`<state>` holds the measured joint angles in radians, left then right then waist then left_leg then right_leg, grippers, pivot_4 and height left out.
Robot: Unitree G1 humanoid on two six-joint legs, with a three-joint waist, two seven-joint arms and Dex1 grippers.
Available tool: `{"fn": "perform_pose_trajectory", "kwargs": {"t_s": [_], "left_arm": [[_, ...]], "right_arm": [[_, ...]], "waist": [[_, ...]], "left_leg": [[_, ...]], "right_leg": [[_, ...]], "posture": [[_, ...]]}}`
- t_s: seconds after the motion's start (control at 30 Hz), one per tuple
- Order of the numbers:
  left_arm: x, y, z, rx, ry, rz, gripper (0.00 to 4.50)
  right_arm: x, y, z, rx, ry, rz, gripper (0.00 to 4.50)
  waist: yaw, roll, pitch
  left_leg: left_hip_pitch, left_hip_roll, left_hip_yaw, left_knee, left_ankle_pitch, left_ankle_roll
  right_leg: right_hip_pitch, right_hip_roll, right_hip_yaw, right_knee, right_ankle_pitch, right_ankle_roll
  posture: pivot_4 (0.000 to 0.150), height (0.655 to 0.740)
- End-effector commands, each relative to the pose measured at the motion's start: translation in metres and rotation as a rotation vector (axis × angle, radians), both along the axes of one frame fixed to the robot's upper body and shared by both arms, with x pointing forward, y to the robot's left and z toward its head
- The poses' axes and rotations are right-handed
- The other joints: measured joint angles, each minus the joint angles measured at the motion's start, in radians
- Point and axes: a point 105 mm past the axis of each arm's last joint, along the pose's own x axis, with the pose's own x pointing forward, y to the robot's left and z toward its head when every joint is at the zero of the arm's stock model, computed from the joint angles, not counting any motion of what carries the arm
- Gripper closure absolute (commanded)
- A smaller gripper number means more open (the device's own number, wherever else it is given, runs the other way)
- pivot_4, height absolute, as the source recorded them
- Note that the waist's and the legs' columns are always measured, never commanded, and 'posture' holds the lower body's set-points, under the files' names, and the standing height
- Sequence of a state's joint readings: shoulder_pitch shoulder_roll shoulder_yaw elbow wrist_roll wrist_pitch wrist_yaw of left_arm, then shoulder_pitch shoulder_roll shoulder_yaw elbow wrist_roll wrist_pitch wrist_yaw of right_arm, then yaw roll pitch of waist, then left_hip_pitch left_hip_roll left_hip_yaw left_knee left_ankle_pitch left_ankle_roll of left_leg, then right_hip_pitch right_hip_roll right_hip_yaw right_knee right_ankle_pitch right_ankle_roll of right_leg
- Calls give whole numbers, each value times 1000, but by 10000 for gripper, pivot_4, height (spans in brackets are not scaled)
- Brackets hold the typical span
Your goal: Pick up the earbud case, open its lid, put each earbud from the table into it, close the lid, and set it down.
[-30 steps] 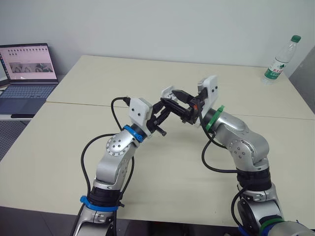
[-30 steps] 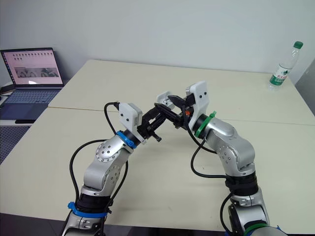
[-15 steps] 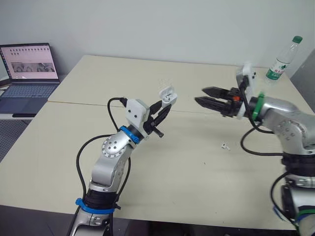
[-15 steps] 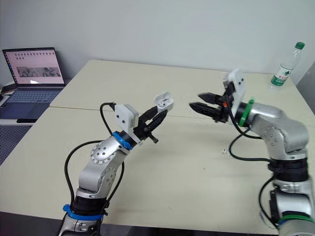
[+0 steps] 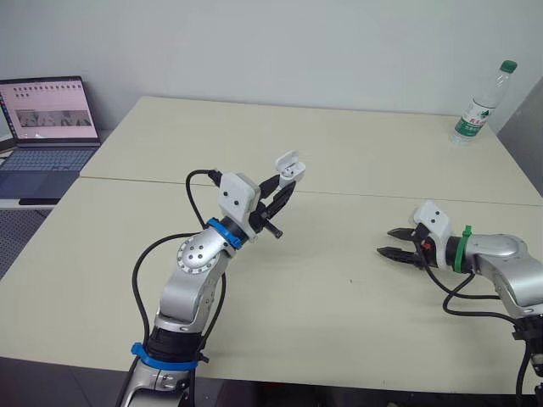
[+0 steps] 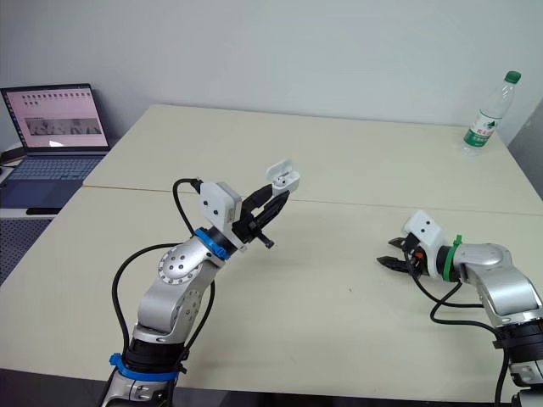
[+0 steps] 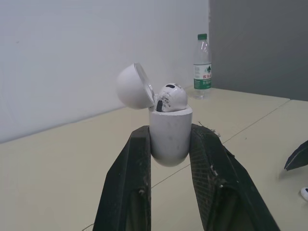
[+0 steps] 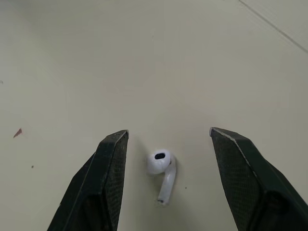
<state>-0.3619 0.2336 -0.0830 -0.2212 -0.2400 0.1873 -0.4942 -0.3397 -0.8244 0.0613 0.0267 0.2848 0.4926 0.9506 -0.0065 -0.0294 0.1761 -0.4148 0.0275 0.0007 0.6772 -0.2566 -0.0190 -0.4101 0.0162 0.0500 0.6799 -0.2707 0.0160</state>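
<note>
My left gripper [image 5: 285, 180] is raised above the table's middle, shut on the white earbud case [image 7: 170, 135]. The case stands upright with its lid [image 7: 134, 86] hinged open, and one earbud [image 7: 171, 96] sits in it. My right gripper [image 5: 391, 242] is low over the table at the right, open. In the right wrist view its fingers [image 8: 111, 163] stand on either side of a second white earbud [image 8: 162, 168], which lies on the tabletop untouched.
A clear water bottle [image 5: 483, 103] with a green cap stands at the far right corner of the beige table [image 5: 322, 339]. An open laptop [image 5: 47, 125] sits on a surface off the left side. A seam [image 5: 153, 181] crosses the tabletop.
My right gripper left the case, swung right and came down to the table, where it now straddles the loose earbud. My left gripper has kept the open case nearly still.
</note>
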Motion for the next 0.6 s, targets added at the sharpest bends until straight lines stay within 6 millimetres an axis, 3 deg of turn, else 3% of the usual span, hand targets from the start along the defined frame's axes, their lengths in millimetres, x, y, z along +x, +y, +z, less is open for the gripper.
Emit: {"fn": "perform_pose_trajectory", "kwargs": {"t_s": [0.03,0.6], "left_arm": [[-1,-2,15,-1,-66,-12,37495],[-2,-4,16,-2,-73,-14,37495]], "right_arm": [[1,-5,7,-38,-30,15,16994],[5,-2,-10,-74,-13,40,16994]], "waist": [[0,0,0],[1,0,0]], "left_leg": [[0,0,0,0,0,0],[0,0,0,0,0,0]], "right_leg": [[0,0,0,0,0,0],[0,0,0,0,0,0]], "posture": [[1500,7400],[1500,7400]]}}
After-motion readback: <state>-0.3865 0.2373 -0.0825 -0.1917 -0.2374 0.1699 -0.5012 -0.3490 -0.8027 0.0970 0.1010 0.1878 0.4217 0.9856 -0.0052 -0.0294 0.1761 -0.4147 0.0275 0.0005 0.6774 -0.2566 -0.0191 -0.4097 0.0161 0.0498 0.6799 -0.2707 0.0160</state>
